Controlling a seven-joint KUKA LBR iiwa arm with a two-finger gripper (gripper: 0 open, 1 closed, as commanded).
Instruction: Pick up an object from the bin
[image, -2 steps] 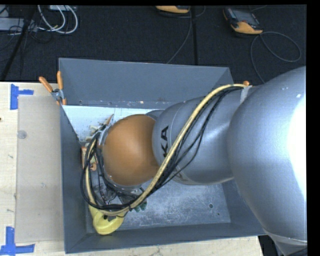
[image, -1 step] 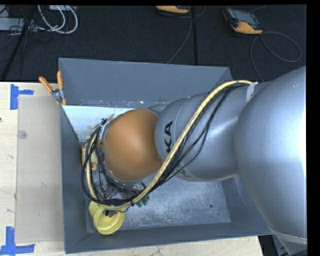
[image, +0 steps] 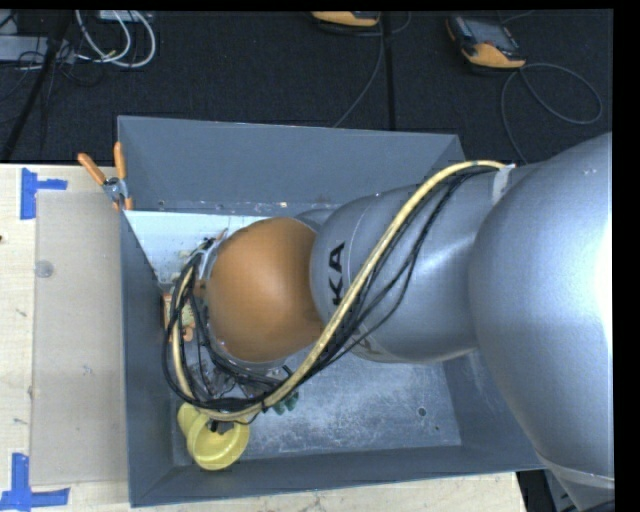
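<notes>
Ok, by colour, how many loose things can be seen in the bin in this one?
Yellow: 1, a yellow round plastic piece in the near left corner of the grey metal bin.
Green: 1, a small green piece peeking out beside the cables.
Total: 2 in sight. The arm covers much of the floor, so more may lie beneath.

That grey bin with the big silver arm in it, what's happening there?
A robot arm reaches from the right down into the grey metal bin. Its wrist, under an orange cover with cables, sits low over the bin's left side. A yellow round thing lies by it in the bin's lower left corner, a small green thing nearby. Whether it has grasped anything cannot be told.
</notes>
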